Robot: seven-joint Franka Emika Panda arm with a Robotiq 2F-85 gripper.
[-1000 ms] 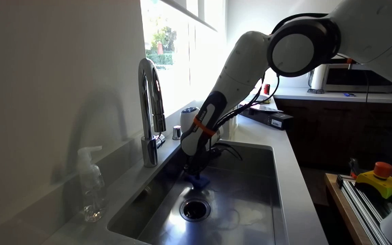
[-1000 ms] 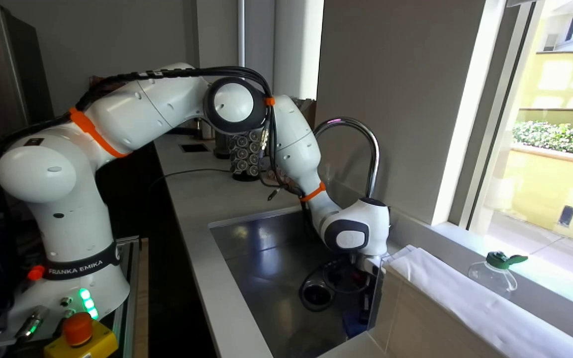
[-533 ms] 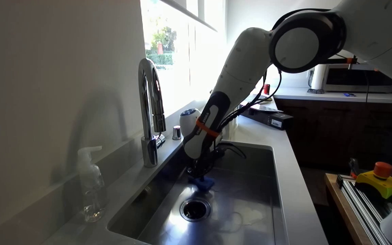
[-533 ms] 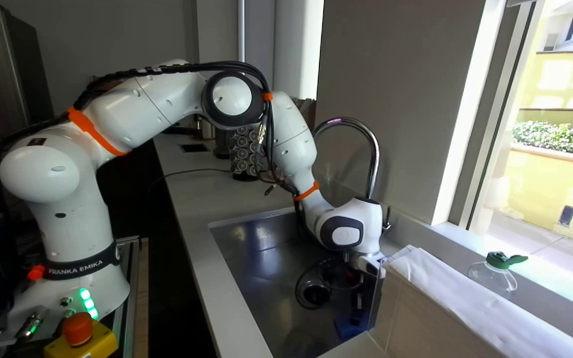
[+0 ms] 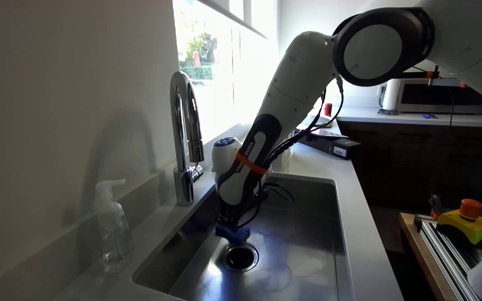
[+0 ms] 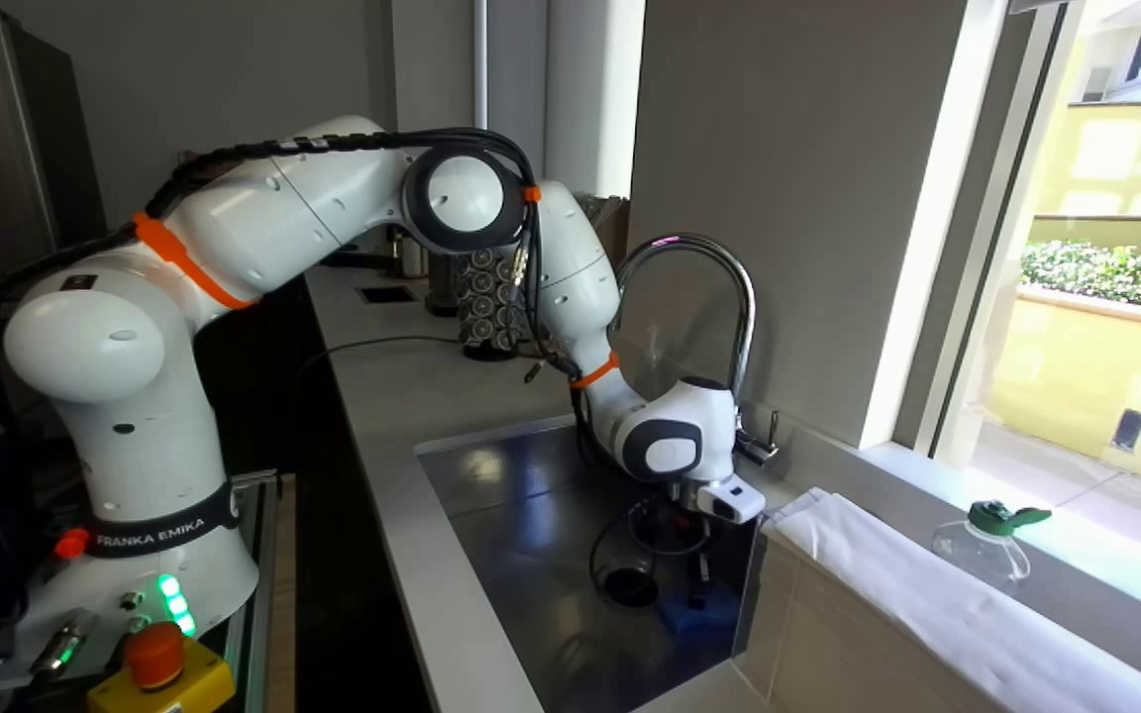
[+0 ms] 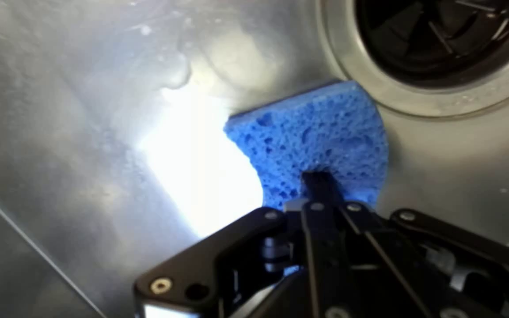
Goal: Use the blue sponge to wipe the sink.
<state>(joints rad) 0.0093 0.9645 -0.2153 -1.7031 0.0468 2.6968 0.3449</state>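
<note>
Step in hand, as I judge it: wiping, with the pickup done. My fingers (image 7: pixel 323 190) are closed tight, tips sunk into the blue sponge (image 7: pixel 316 141), pinching it by the look of the dent. The sponge is low in the sink (image 5: pixel 308 225), its corner at the edge of the drain (image 5: pixel 239 258); touching or just short of it, I cannot tell. In an exterior view the sponge (image 5: pixel 234 236) looks tilted, and full contact with the metal is unconfirmed. Next move, my estimate: press down until the sponge lies flat, then sweep past the drain toward the pale patch (image 5: pixel 308 266), stain or glare unclear, without letting an edge snag in the opening. Extent wiped: cannot tell.
</note>
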